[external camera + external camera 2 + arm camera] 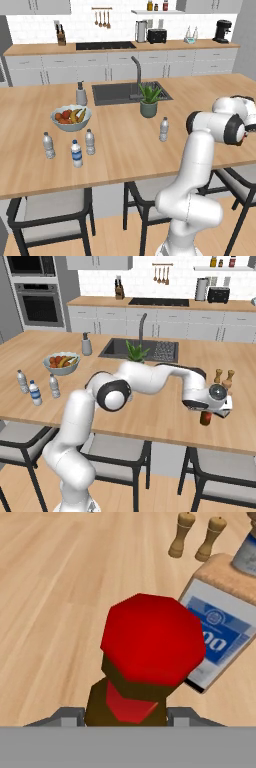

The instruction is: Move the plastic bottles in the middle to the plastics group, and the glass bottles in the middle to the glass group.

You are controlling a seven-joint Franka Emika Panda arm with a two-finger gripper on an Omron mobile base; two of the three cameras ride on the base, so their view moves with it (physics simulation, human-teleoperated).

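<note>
One glass bottle (pixel 145 662): dark brown, red cap, sits between our finger tips (pixel 65 716); in the right base view it hangs under the hand close to the counter's front edge, contact with the top unclear
gripper (pixel 206 417): we read it as clenched on the glass bottle, tips flanking its body on both sides
glass group: flat blue-labelled bottle (pixel 220 632) stands just beside the held one, touching or not we cannot tell; two wooden shakers (pixel 197 536) further back
counter (pixel 130 150): wood island, sink (pixel 122 92) and potted plant (pixel 149 100) mid-top, soap dispenser (pixel 81 94) left of the sink
plastic bottle (pixel 164 129): stands alone mid-counter, right of the plant, bare wood all round it
plastics group: three small bottles near the left front edge, one blue-labelled (pixel 76 154), two plain (pixel 48 145) (pixel 90 142); fruit bowl (pixel 71 118) just behind them
open room: wide bare strip between the lone plastic bottle and the left cluster; our arm (pixel 150 378) spans the right part
stools (pixel 50 210): tucked under the front edge
</note>
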